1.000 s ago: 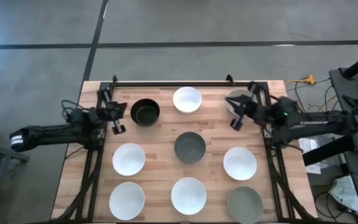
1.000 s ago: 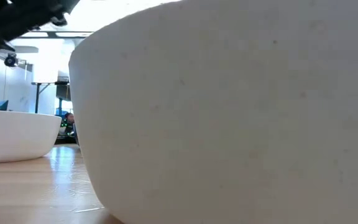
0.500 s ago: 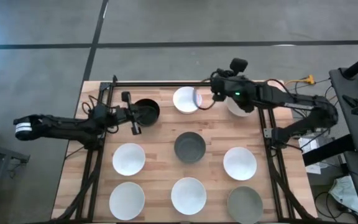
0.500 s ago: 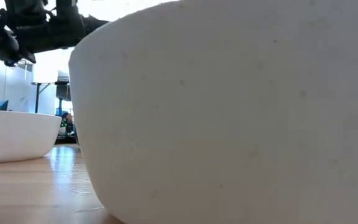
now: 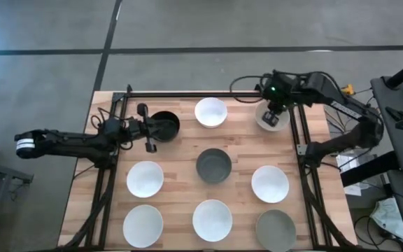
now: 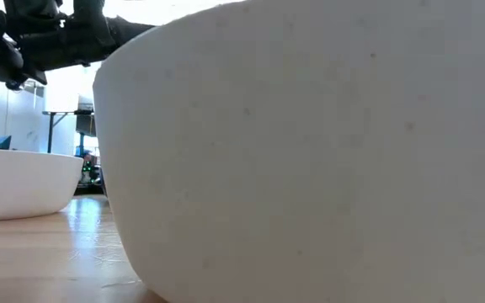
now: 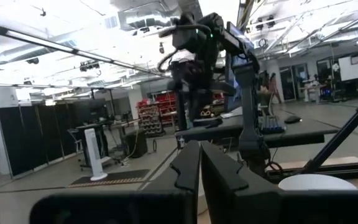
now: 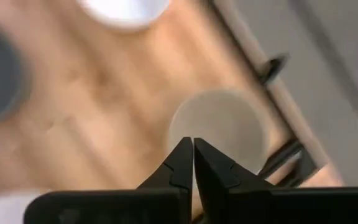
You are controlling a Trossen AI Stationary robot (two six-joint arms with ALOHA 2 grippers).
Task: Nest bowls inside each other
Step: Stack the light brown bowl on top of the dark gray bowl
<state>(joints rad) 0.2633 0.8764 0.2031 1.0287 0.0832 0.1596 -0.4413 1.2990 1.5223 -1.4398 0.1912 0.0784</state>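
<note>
Sitting along the near edge of the table (image 5: 180, 150) are a white bowl (image 5: 143, 225), another white bowl (image 5: 212, 220) and a grey bowl (image 5: 276, 230). The middle row is holding a white bowl (image 5: 145, 178), a dark grey bowl (image 5: 213, 165) and a white one (image 5: 270, 183). Farther back, the left gripper (image 5: 150, 127) is hovering just beside the black bowl (image 5: 164, 125), fingers pressed together (nothing between them). The right gripper (image 5: 273, 115), jaws likewise closed, is hanging over what seems a pale grey bowl (image 5: 262, 117), with a white bowl (image 5: 210, 112) between the two.
</note>
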